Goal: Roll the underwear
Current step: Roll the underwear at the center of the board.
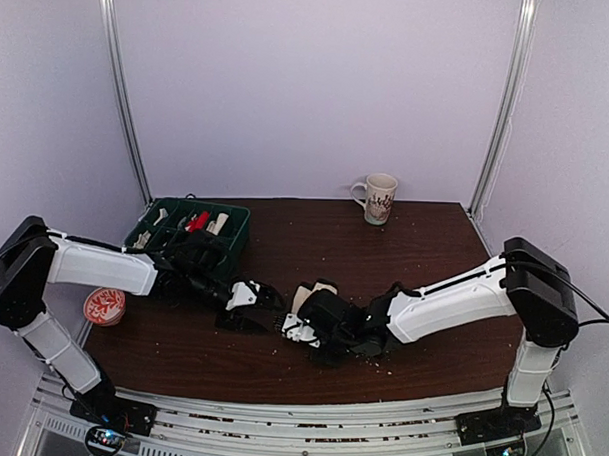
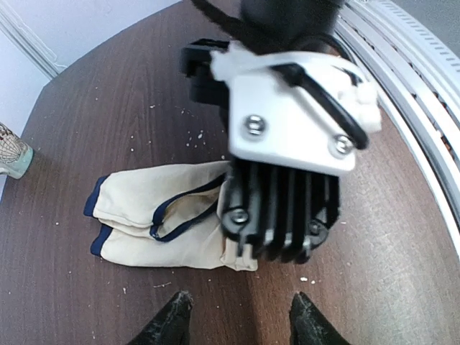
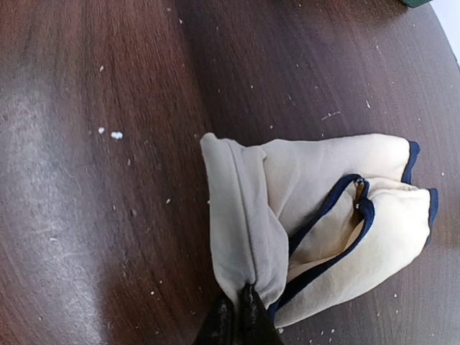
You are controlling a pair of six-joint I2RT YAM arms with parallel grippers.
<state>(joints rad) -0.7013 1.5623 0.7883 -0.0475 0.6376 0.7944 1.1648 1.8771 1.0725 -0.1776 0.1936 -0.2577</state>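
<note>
At the centre of the dark worktop (image 1: pixel 414 247), the cream, navy-trimmed underwear (image 3: pixel 323 194) lies folded flat, one edge clamped in the right claw (image 3: pixel 241 307), apparently to begin the roll, while the left claw (image 2: pixel 241 310) hovers just beside it, fingers apart and empty, seemingly ready to steady the cloth.

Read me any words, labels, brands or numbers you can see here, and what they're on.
Nothing is legible.
Mug: red markings, too blurred to read.
Red-and-white disc: print too blurred to read.
Underwear: no print or label showing.
</note>
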